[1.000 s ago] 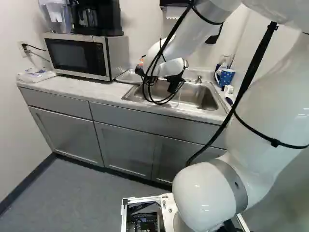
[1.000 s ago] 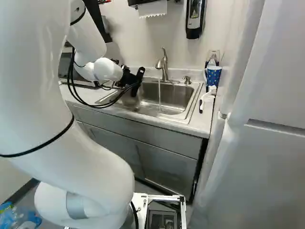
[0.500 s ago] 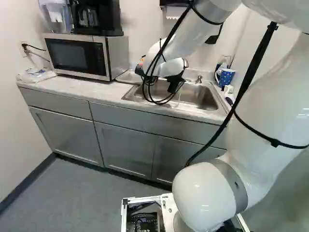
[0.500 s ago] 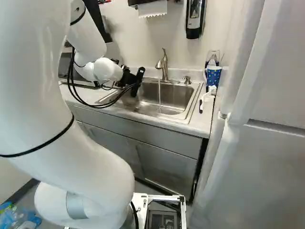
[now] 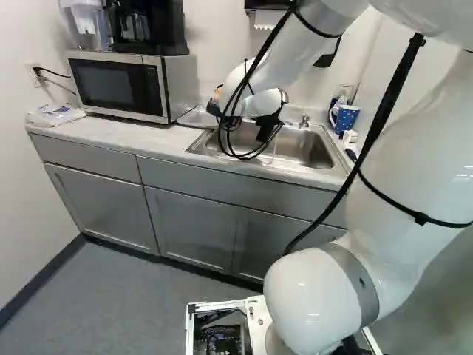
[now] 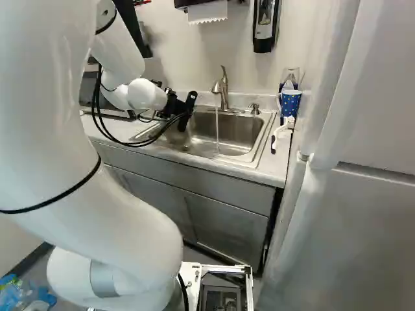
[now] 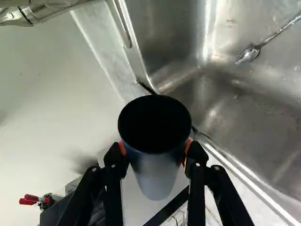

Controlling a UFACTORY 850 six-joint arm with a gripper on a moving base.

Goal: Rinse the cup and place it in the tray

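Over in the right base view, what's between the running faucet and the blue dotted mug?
A small metal fixture, probably a soap pump, stands on the sink's rim between the faucet and the blue dotted mug.

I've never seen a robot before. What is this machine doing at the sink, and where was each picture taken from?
A jointed white robot arm is at a steel sink. Two pictures come from behind it, left and right; the third looks along its black gripper from the wrist. Orange pads grip a tapered cup, dark inside. Water runs from the metal tap. A metal spoon lies in the basin. The counter holds a silver-and-black microwave and a blue dotted mug.
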